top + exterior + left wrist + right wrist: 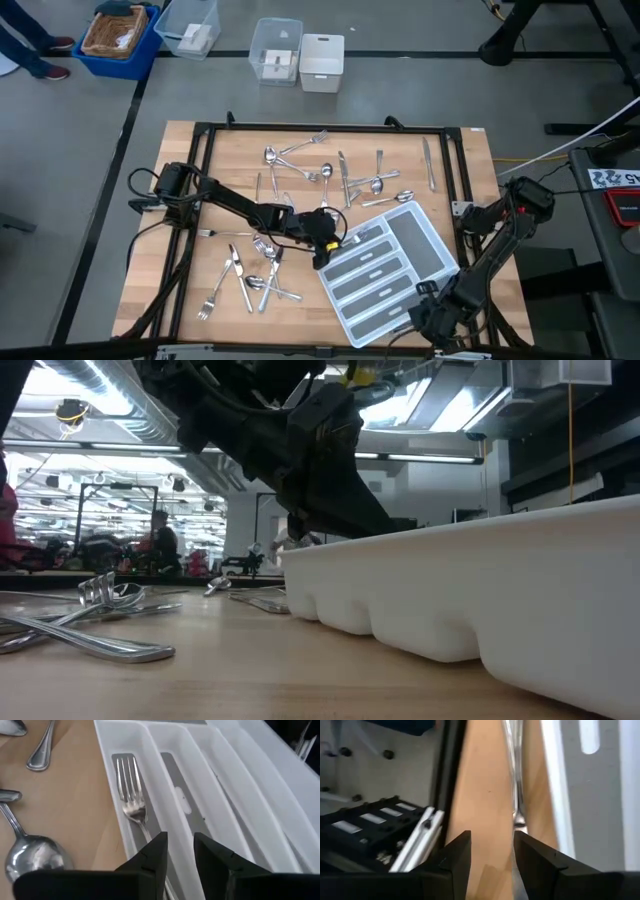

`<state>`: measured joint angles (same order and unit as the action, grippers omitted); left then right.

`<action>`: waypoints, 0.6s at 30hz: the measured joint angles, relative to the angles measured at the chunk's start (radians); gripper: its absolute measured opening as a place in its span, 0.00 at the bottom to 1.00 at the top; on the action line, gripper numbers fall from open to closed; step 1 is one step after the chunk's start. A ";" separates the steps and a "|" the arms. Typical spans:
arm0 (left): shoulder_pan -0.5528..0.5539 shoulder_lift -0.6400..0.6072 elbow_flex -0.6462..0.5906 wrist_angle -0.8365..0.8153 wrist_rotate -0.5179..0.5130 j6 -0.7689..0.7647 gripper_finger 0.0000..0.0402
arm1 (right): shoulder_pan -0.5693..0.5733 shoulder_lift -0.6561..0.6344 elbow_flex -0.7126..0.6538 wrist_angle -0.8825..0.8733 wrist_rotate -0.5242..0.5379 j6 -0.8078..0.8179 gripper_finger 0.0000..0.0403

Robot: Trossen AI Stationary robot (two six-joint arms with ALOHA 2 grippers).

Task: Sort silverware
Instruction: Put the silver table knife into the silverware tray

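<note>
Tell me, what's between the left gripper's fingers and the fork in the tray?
Nothing: the left wrist view shows the left gripper open right above the fork, in the tray.

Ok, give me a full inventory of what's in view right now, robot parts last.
silverware: some two dozen, silver, scattered on the table behind and left of the tray
fork: one, silver, in the tray's outer slot
tray: one, light grey, table's front right
table: one, light wood
clear boxes: two, floor behind the table
white bin: one, beside them
blue basket: one, far left floor
left hand: open, at the tray's left end
right hand: open, table's front right edge
</note>
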<state>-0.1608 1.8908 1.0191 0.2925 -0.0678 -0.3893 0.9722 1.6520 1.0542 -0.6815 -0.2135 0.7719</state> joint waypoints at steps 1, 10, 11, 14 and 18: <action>0.000 0.000 0.000 0.010 0.000 -0.021 0.21 | 0.000 0.008 0.000 0.000 0.009 0.009 0.38; -0.011 -0.029 0.000 0.121 0.008 -0.102 0.21 | -0.002 0.078 0.001 0.018 0.030 0.015 0.38; -0.014 -0.032 0.000 0.118 0.008 -0.097 0.21 | -0.001 0.084 0.002 0.024 0.029 0.015 0.38; -0.018 -0.035 0.000 0.120 0.010 -0.085 0.21 | -0.001 0.101 0.000 0.035 0.033 0.015 0.38; -0.027 -0.035 0.000 0.114 0.009 -0.111 0.21 | -0.001 0.100 0.000 0.034 0.088 0.020 0.38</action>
<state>-0.1881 1.8557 1.0191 0.4063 -0.0586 -0.5002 0.9712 1.7519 1.0546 -0.6473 -0.1252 0.7920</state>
